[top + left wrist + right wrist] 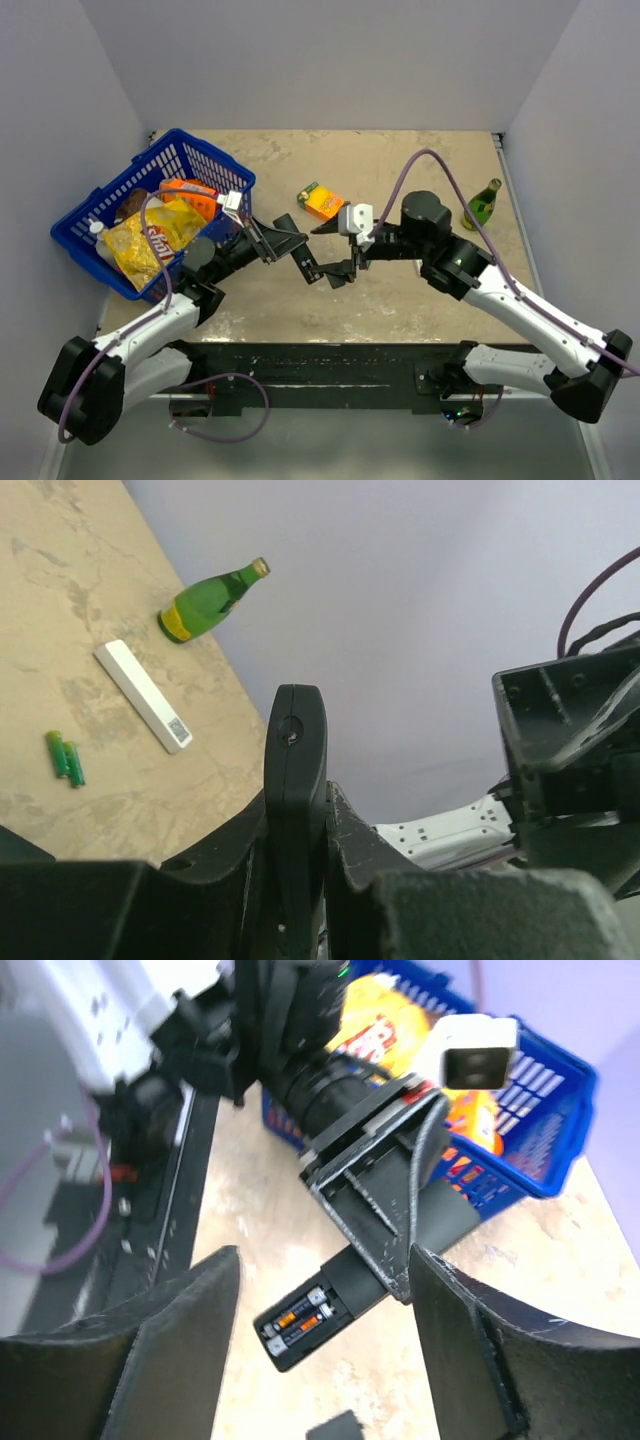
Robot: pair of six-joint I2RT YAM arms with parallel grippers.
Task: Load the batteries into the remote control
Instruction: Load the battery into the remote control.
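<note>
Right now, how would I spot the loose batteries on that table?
Find the green bottle by the wall. Beside it lies a white bar, and just past that the batteries: two tiny green cylinders side by side, far smaller than either neighbour.

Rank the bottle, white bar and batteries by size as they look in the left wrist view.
1-2. Bottle and white bar: near alike; the bar looks longer, the bottle thicker, and the bottle lies farther off, so no firm order.
3. Batteries: clearly smallest.
</note>
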